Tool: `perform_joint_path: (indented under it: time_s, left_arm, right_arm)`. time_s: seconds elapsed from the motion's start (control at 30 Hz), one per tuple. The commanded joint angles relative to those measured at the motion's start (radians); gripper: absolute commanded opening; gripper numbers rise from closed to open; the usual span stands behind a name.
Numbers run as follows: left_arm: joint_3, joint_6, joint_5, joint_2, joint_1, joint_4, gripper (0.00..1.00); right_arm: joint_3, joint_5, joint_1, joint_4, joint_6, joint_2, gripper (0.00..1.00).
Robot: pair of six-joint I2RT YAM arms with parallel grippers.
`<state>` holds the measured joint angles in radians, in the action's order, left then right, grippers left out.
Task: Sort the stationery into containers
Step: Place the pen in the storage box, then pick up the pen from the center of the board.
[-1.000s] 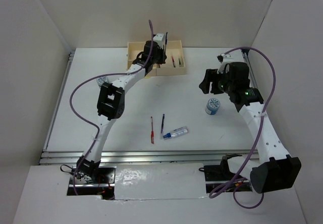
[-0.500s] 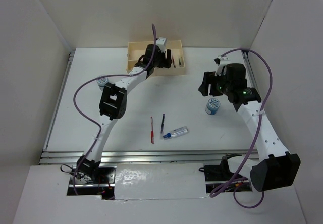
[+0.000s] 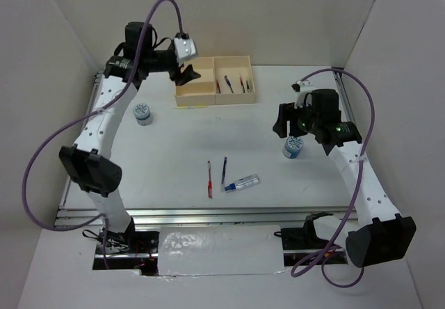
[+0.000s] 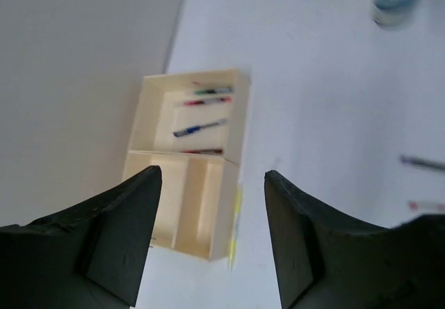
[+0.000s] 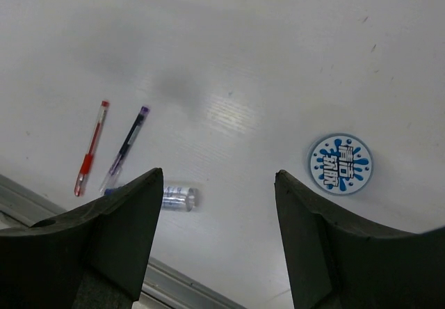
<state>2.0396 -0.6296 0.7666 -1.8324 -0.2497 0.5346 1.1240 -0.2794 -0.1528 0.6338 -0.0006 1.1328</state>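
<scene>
The cream box (image 3: 229, 99) stands at the back of the table, with several pens (image 3: 234, 83) lying in its large section. My left gripper (image 3: 185, 75) hangs open and empty, high over the box's left end. In the left wrist view the box (image 4: 167, 208) lies below the open gripper (image 4: 213, 175), its pens (image 4: 201, 111) in the far section. On the table lie a red pen (image 3: 209, 179), a blue pen (image 3: 224, 171) and a clear tube (image 3: 243, 182). My right gripper (image 3: 281, 122) is open above a blue-and-white cylinder (image 3: 293, 146).
A second blue-and-white cylinder (image 3: 142, 113) stands at the left of the table. The right wrist view shows the red pen (image 5: 90, 157), blue pen (image 5: 126, 147), tube (image 5: 177, 197) and cylinder (image 5: 340, 163) below the open gripper (image 5: 219, 175). A metal rail (image 3: 208, 214) borders the near edge.
My left gripper, shut low over the box a second ago, has opened, risen and swung back to the left. The right arm has barely moved.
</scene>
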Motion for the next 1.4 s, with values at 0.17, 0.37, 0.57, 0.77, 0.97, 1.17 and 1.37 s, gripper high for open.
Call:
perform_joint_path:
  time_s: [0.17, 0.37, 0.57, 0.77, 0.97, 1.17, 1.37]
  left_arm:
    - [-0.487, -0.972, -0.156, 0.134, -0.233, 0.627, 0.65]
    - [-0.633, -1.176, -0.28, 0.139, -0.333, 0.574, 0.63]
    - [-0.691, -1.282, -0.305, 0.09, -0.37, 0.495, 0.6]
    - [-0.746, -1.329, -0.339, 0.061, -0.419, 0.409, 0.56]
    - [-0.754, -1.351, -0.375, -0.004, -0.441, 0.315, 0.53]
    - [-0.708, -1.383, -0.447, -0.085, -0.454, 0.352, 0.5]
    - [-0.679, -1.403, -0.484, -0.139, -0.454, 0.38, 0.42]
  right_arm:
    - [0.02, -0.075, -0.007, 0.069, -0.041, -0.025, 0.71]
    - [0.0, -0.086, 0.015, 0.07, -0.041, -0.034, 0.71]
    - [-0.012, -0.098, 0.032, 0.064, -0.038, -0.033, 0.71]
    - [-0.015, -0.101, 0.041, 0.066, -0.039, -0.024, 0.71]
    - [-0.021, -0.104, 0.05, 0.061, -0.036, -0.025, 0.71]
    - [-0.023, -0.115, 0.061, 0.067, -0.041, -0.024, 0.71]
    - [-0.02, -0.122, 0.068, 0.069, -0.045, -0.018, 0.7]
